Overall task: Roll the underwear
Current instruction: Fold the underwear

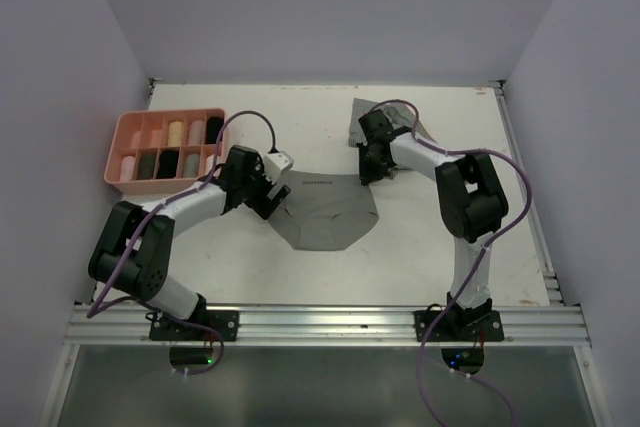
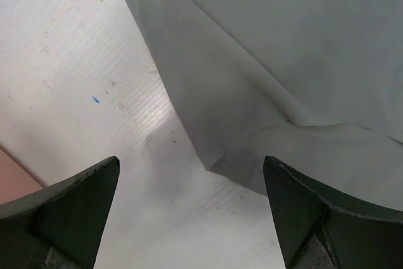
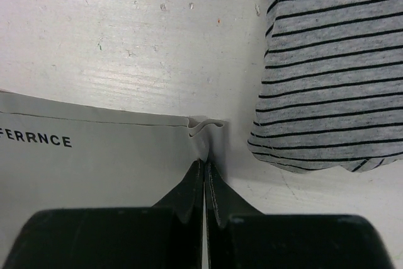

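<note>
One grey underwear [image 1: 325, 212] | left pincer [image 2: 190, 162] gaping over its edge | right pincer [image 3: 204, 163] clamping its corner

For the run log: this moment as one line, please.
grey underwear: spread, unrolled | left gripper: jaws open at its left edge | right gripper: jaws shut on its waistband corner

Overhead camera: sat high behind my bases, looked down on the whole table [image 1: 390, 257]. Left wrist camera: close, low, faced the plain grey underwear [image 2: 302, 61]. Right wrist camera: equally close, at its lettered waistband [image 3: 94, 137]. All three shared that garment.
</note>
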### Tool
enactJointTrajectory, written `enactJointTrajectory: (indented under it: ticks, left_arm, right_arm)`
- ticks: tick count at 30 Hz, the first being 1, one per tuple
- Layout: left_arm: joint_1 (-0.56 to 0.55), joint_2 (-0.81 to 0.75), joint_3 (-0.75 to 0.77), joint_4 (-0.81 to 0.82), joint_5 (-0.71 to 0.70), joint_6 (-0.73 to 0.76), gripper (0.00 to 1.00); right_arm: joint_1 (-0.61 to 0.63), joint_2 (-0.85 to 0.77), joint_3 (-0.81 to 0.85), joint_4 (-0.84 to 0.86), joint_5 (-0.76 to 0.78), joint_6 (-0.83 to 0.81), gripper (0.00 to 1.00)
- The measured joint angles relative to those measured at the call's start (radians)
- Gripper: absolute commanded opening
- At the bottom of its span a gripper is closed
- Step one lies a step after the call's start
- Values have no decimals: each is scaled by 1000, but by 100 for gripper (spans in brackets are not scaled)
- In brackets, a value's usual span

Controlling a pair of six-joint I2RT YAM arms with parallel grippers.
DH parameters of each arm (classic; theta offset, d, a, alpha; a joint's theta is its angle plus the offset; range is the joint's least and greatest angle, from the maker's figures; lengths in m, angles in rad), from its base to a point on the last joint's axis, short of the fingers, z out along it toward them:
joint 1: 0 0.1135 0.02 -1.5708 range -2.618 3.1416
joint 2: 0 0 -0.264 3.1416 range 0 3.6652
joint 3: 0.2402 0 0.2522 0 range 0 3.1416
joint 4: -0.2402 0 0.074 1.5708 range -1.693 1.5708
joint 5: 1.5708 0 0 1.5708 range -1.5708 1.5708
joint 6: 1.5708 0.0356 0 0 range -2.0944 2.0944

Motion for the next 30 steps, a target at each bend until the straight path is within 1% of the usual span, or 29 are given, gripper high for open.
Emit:
enactJointTrajectory:
  ticks: [16,18,19,21,22,23,25,30]
  left_arm:
    - [0,23,-17,5,-35,23,100]
    - [0,23,-18,5,-36,23,100]
    - [0,23,-18,5,-35,23,100]
    - [0,23,-18,5,-36,23,100]
    - [0,23,-18,5,-35,23,100]
    - [0,23,-18,5,-35,23,100]
    - [0,23,-19,6,-35,23,100]
    - [0,23,-19,6,-35,23,100]
  right_arm:
    - [0,-2,7,-37,3,-3,0]
    - [-1,-3,7,-45,3,-3,9]
    - [-2,-3,7,-46,3,-2,17]
    - [-3,-4,7,-50,1,-2,27]
    - [-4,-4,7,-51,-1,-3,26]
    - [-5,-4,7,-51,-5,-6,21]
    - [-6,-4,7,-52,-6,-11,0]
    - [-7,-4,7,-53,-8,-11,0]
